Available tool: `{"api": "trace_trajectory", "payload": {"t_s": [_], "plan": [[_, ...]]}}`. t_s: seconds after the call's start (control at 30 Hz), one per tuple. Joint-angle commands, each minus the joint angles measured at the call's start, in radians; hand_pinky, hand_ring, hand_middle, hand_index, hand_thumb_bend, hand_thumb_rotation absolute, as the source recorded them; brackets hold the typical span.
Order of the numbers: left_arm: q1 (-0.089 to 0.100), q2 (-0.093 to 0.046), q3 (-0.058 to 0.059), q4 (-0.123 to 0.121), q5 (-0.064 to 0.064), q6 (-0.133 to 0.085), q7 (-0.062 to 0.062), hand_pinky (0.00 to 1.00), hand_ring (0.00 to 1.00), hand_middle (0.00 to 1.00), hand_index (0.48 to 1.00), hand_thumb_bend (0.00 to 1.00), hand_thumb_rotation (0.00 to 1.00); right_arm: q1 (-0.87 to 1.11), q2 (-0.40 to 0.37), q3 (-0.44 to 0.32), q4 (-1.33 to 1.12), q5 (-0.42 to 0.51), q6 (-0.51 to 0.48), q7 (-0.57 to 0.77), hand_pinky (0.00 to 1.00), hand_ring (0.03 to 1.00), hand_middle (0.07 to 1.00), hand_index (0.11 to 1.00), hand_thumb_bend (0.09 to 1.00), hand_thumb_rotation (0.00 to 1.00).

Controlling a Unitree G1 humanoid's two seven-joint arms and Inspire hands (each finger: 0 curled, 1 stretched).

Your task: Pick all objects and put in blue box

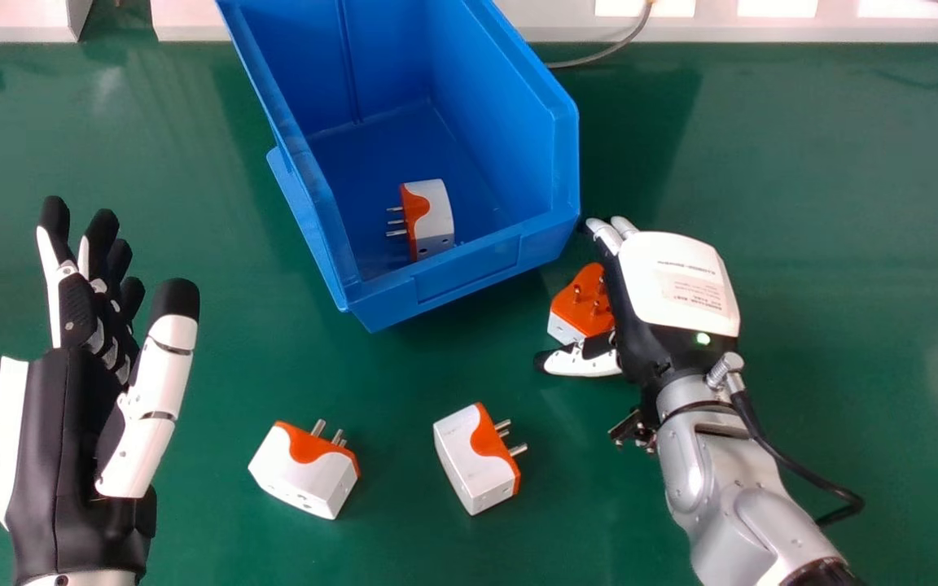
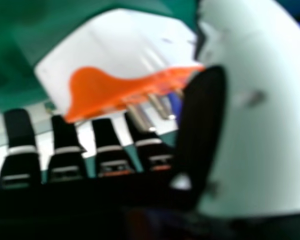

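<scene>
2 robot hands (image 1: 62, 431), 4 adapters (image 1: 471, 460), 1 box (image 1: 469, 275)

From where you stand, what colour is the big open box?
The box is plain blue all over, seen best in the head view.

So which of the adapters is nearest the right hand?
The adapter just outside the blue box, partly covered by the right hand. Of the others, one lies in the box and two lie on the table nearer the robot, away from that hand.
</scene>
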State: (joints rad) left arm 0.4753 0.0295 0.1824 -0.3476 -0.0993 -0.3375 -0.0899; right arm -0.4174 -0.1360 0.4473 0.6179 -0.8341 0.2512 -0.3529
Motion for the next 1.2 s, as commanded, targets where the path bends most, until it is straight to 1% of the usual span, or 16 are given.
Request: {"api": "trace_trajectory", "payload": {"t_s": [0.0,0.07,0.17,0.27,0.33,0.37,0.4,0.47,0.57,0.67,0.8,0.93,1.0,1.1,1.13,1.17], "plan": [[0.004,0.011,0.010,-0.020,-0.011,-0.016,-0.004,1.00,1.00,1.00,0.985,0.44,0.63,-0.009,-0.008,-0.001,0.047,0.004,0.024,-0.007,0.71,0.840,0.886,0.841,0.510,0.18],[0.007,0.011,0.012,-0.027,-0.008,-0.009,-0.002,1.00,1.00,1.00,0.984,0.44,0.63,-0.014,-0.007,0.000,0.065,0.012,0.021,-0.011,0.70,0.837,0.881,0.835,0.507,0.15],[0.009,0.010,0.016,-0.032,0.004,-0.008,0.006,1.00,1.00,1.00,0.980,0.44,0.63,-0.023,-0.004,0.001,0.091,0.023,0.013,-0.021,0.69,0.829,0.873,0.825,0.500,0.13],[0.008,0.012,0.019,-0.033,-0.003,-0.009,0.002,1.00,1.00,1.00,0.980,0.45,0.63,-0.039,-0.001,-0.001,0.137,0.040,-0.013,-0.048,0.66,0.790,0.831,0.792,0.498,0.07],[0.007,0.013,0.021,-0.031,-0.001,-0.013,0.001,1.00,1.00,1.00,0.980,0.44,0.63,-0.052,0.004,-0.010,0.172,0.065,-0.041,-0.067,0.64,0.755,0.795,0.760,0.508,0.02],[0.007,0.014,0.022,-0.030,-0.006,-0.014,-0.002,1.00,1.00,1.00,0.978,0.43,0.63,-0.060,0.009,-0.019,0.190,0.081,-0.052,-0.071,0.61,0.733,0.778,0.742,0.514,0.01],[0.008,0.014,0.024,-0.031,-0.009,-0.014,-0.003,1.00,1.00,1.00,0.979,0.43,0.63,-0.068,0.012,-0.024,0.206,0.096,-0.060,-0.072,0.55,0.686,0.748,0.719,0.482,0.01],[0.009,0.016,0.026,-0.035,-0.012,-0.012,-0.005,1.00,1.00,1.00,0.982,0.43,0.63,-0.083,0.015,-0.027,0.238,0.115,-0.081,-0.087,0.40,0.547,0.625,0.646,0.472,0.00],[0.011,0.020,0.032,-0.038,-0.013,-0.010,-0.005,1.00,1.00,1.00,0.985,0.43,0.62,-0.108,0.019,-0.029,0.281,0.139,-0.104,-0.093,0.30,0.449,0.537,0.589,0.480,0.00],[0.013,0.024,0.035,-0.041,-0.013,-0.009,-0.003,0.99,1.00,0.99,0.979,0.43,0.62,-0.129,0.026,-0.044,0.309,0.176,-0.120,-0.076,0.28,0.435,0.531,0.576,0.481,0.00],[0.016,0.031,0.037,-0.049,-0.026,0.001,-0.009,1.00,1.00,1.00,0.979,0.43,0.62,-0.152,0.037,-0.060,0.335,0.206,-0.110,-0.059,0.28,0.431,0.532,0.585,0.480,0.00],[0.022,0.030,0.039,-0.062,-0.020,0.010,-0.006,1.00,1.00,1.00,0.981,0.43,0.61,-0.140,0.038,-0.093,0.333,0.254,-0.167,-0.066,0.28,0.428,0.540,0.555,0.482,0.00],[0.023,0.030,0.040,-0.064,-0.018,0.009,-0.006,1.00,1.00,0.99,0.981,0.43,0.61,-0.137,0.038,-0.096,0.335,0.263,-0.179,-0.070,0.28,0.421,0.535,0.554,0.482,0.00],[0.024,0.029,0.041,-0.067,-0.018,0.011,-0.005,1.00,1.00,0.99,0.978,0.44,0.61,-0.138,0.046,-0.108,0.347,0.276,-0.185,-0.076,0.28,0.416,0.531,0.552,0.482,0.00],[0.024,0.029,0.041,-0.068,-0.016,0.013,-0.004,1.00,1.00,0.99,0.977,0.44,0.61,-0.134,0.059,-0.138,0.345,0.310,-0.193,-0.078,0.29,0.419,0.532,0.550,0.484,0.00],[0.023,0.030,0.042,-0.068,-0.018,0.014,-0.006,1.00,1.00,0.99,0.976,0.44,0.61,-0.132,0.067,-0.154,0.345,0.329,-0.199,-0.084,0.30,0.417,0.518,0.556,0.484,0.00]]}}
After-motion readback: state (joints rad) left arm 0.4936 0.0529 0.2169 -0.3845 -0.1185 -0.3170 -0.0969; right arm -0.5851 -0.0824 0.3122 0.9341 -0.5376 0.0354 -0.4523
